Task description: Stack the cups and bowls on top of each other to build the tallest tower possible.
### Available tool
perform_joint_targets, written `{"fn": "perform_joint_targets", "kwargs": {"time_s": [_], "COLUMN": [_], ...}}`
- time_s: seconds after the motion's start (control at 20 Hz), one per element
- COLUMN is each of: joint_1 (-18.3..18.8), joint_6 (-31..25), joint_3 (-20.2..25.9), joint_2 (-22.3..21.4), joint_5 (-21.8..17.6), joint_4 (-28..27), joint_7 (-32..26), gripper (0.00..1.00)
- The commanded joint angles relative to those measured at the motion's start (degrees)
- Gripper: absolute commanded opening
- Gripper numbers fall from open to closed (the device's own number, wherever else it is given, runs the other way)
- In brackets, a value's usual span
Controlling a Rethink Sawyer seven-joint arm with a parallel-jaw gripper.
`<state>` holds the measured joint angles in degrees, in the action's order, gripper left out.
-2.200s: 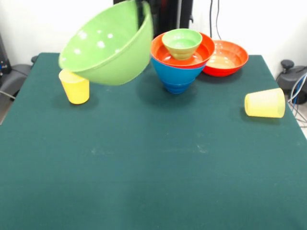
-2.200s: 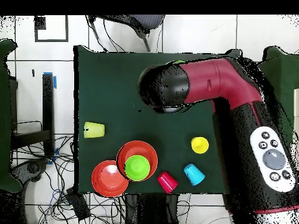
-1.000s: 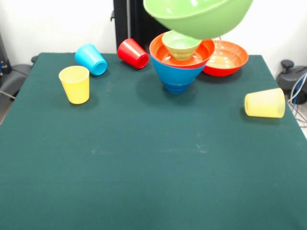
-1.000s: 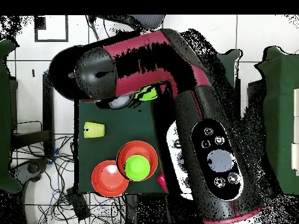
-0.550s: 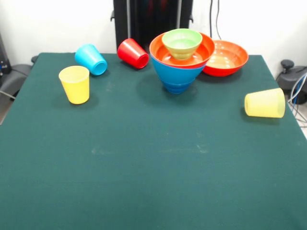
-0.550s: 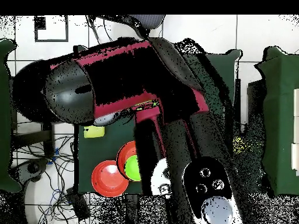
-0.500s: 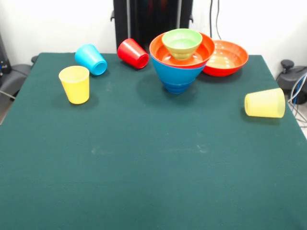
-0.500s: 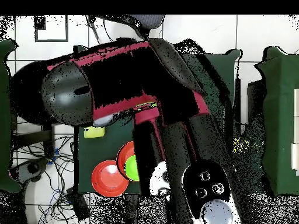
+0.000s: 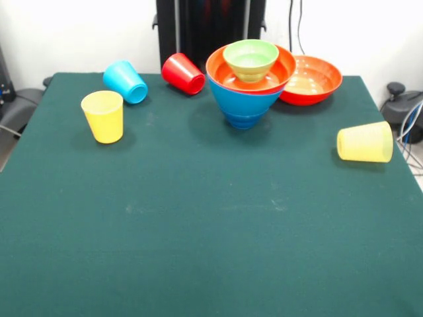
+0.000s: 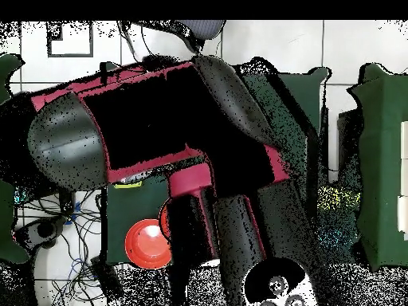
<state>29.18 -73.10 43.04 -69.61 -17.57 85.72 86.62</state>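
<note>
Starting at the left edge of the table (image 9: 198,251), you have the opaque yellow cup (image 9: 103,116) standing upright with its mouth up, well apart from everything you have built. Just behind it, toward the far left corner, the light blue cup (image 9: 125,82) lies on its side, and next along the far edge the red cup (image 9: 184,73) lies on its side too, neither of them stacked. Moving to the middle of the far edge, there is your tower (image 9: 250,84): the big blue bowl (image 9: 243,107) at the bottom, a wide orange-red bowl (image 9: 225,71) nested in it, and the small green bowl (image 9: 250,60) sitting in that one, all upright. Touching the tower on its right, the second orange-red bowl (image 9: 310,80) rests flat on the cloth, not yet added. Near the right edge, the ribbed pale yellow cup (image 9: 365,141) lies on its side, alone. So by my reckoning you are three pieces up with at least five loose ones left; the big green and small dark blue bowls do not show. From overhead the arm (image 10: 159,127) fills most of the picture, covering the tower; whether the gripper is released or clenched, you cannot tell, as it does not show.
</note>
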Motion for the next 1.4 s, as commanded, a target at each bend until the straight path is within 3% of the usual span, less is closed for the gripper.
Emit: {"fn": "perform_joint_targets", "kwargs": {"time_s": [0.05,0.4,0.65,0.8,0.95,1.15,1.4], "joint_1": [0.15,0.06,-0.55,-0.24,1.32,3.14,2.25], "joint_6": [-0.86,-1.25,-1.19,1.93,5.16,5.17,6.35], "joint_3": [-3.37,-3.34,-4.08,-4.51,-4.01,-2.99,-3.04], "joint_2": [-0.82,0.77,3.79,4.37,5.79,5.34,3.10], "joint_5": [-0.63,-2.19,-6.18,-6.80,-6.68,-6.01,-4.87], "joint_4": [9.25,7.85,6.17,7.57,8.53,9.93,13.60], "joint_7": [-1.09,-1.58,-1.18,-0.40,-2.51,-6.62,-3.42], "gripper": [0.00,0.00,0.00,0.00,0.00,0.00,0.00]}}
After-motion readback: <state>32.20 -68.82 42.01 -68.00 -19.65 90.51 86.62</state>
